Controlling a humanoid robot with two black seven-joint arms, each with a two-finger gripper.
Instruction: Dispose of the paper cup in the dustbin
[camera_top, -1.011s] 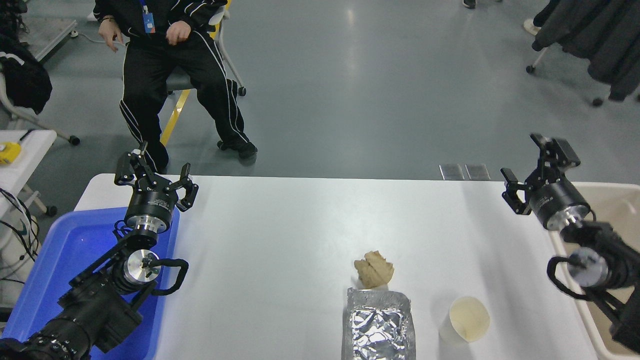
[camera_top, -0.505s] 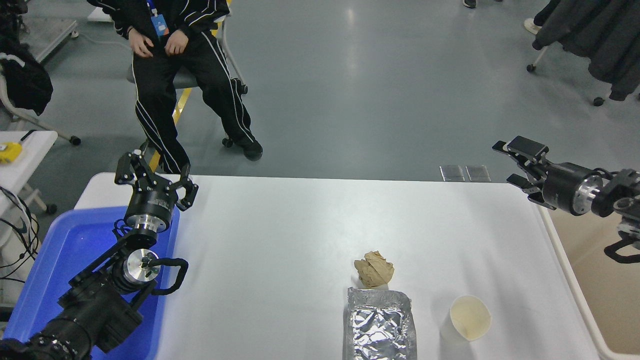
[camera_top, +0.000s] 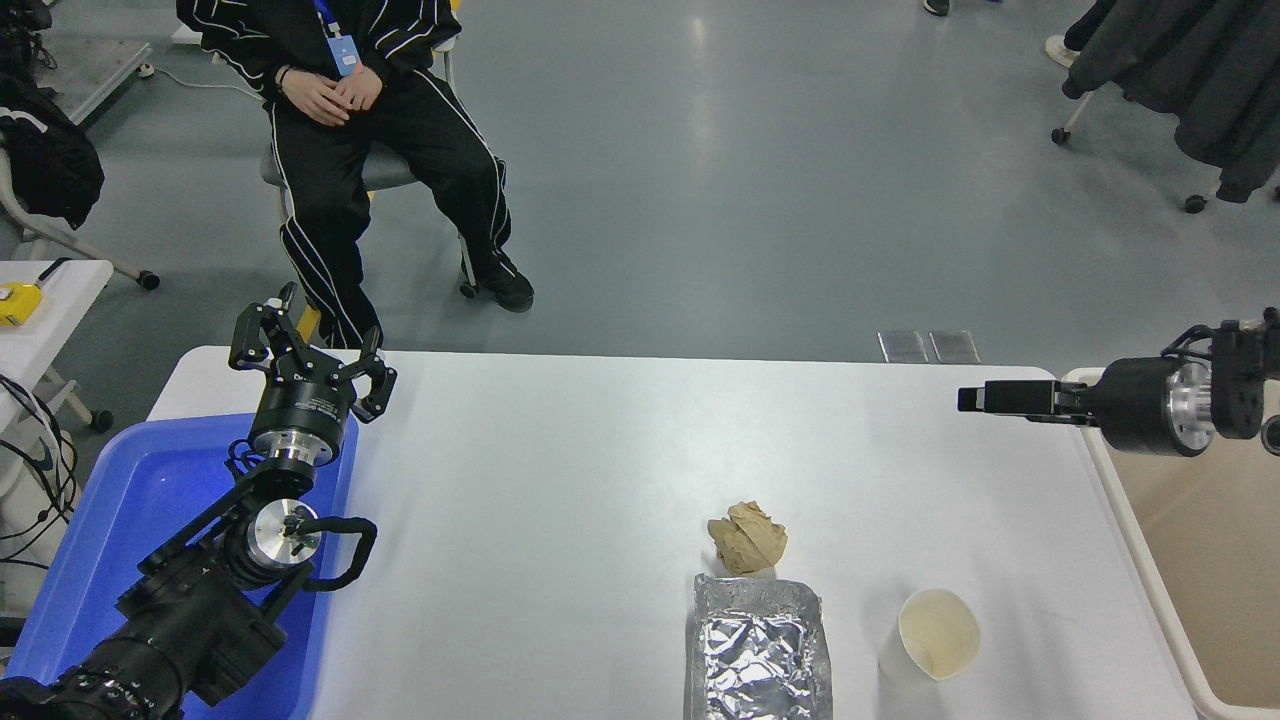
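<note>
- The dustbin (camera_top: 1215, 560) stood against the worktop's (camera_top: 560, 470) right edge, its beige hollow open to you, so the drop was a short carry off that side.
- The left gripper (camera_top: 308, 352) sat parked over the blue tub (camera_top: 120, 500) at the worktop's left edge, fingers spread and holding nothing, just as in both earlier frames.
- The right gripper (camera_top: 975, 398) reached in level over the far right corner, seen edge-on; you could not tell whether its fingers were apart or together. A second before, it had pointed up and away with its fingers splayed; it had since swung round to point left across the worktop.
- The paper cup (camera_top: 930, 638) stood upright near the front edge, towards the right corner, beside the foil tray (camera_top: 758, 650) but apart from it, and had not shifted.
- You would likely have found that cup very light, thin-walled and easily crushed or tipped; a gentle pinch across the rim or mid-wall looked safest.
</note>
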